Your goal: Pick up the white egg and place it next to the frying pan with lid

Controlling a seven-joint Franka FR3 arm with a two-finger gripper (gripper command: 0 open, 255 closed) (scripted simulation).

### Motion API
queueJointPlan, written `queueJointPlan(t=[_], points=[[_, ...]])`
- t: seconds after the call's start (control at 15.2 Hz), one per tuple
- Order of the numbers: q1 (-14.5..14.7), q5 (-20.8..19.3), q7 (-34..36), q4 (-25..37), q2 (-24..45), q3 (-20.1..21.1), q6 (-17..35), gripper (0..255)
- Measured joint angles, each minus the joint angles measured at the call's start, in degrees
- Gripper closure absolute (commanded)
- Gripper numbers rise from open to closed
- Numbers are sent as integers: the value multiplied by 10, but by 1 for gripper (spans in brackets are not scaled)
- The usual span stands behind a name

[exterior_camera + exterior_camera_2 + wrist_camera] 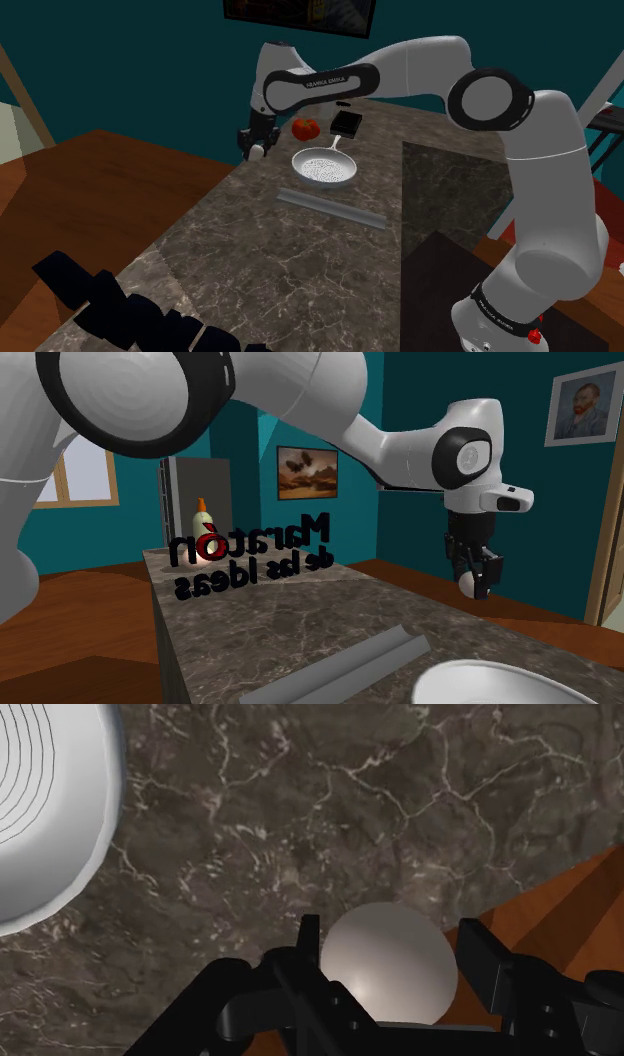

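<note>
1. Clearly, shoulder view: all-black two-finger gripper [256, 148] hangs over the edge of the dark marble counter [250, 260], on the shoulder view's left of the white round frying pan [322, 168]; small white smooth egg [258, 151] sits between its fingers
2. Second exterior view: egg [468, 585] is clear of the counter, clamped at the fingertips
3. Wrist view: fingers pinch the egg [390, 959] across its widest girth. Judged light, slick, brittle; a gentle squeeze at mid-girth suits

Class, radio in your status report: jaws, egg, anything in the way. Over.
Jaws shut on white egg, off the counter. Pan near; nothing between.
</note>
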Motion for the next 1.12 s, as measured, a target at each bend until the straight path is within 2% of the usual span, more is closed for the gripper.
queueJointPlan(t=[0.79, 1.12], points=[[1, -15, 7, -47, 30, -11, 76, 255], [1, -17, 8, -51, 34, -13, 83, 255]])
